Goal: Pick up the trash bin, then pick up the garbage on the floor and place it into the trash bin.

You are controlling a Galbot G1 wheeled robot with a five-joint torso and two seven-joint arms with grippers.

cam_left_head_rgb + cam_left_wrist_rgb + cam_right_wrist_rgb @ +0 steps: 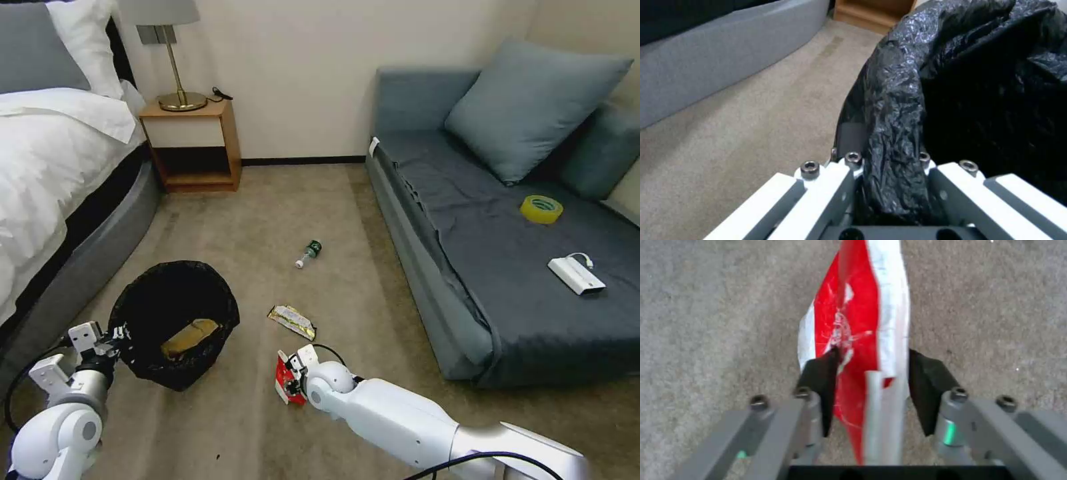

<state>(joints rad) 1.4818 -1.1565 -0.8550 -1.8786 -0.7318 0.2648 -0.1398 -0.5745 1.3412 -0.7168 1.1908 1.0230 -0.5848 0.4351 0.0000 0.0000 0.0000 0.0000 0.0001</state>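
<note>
**Packet in my right jaws, bin rim in my left**

Closest to me, my right gripper (871, 373) is down at the carpet (253, 213), its black pads (820, 376) pressed on either side of the red-and-white snack packet (853, 330). The packet stands on edge, long axis running straight away from my wrist; its near end is buried between my fingers and its far end runs out of the wrist view. From my head I catch a red-and-white chunk of it (285, 385) past the gripper.

Over on my left, my left gripper (889, 163) is clamped on the trash bin (173, 320), a fold of crinkly black bag (898, 126) squeezed between the jaws. The bag covers the bin's body, so I can't make out the wall beneath. Inside lies the crumpled brown paper bag (189, 335).

A little farther out, the gold-green wrapper (292, 321) lies flat, long axis slanting toward the sofa (427, 267). Beyond it the small clear bottle (309, 253) is on its side, white cap pointing back toward me.
</note>
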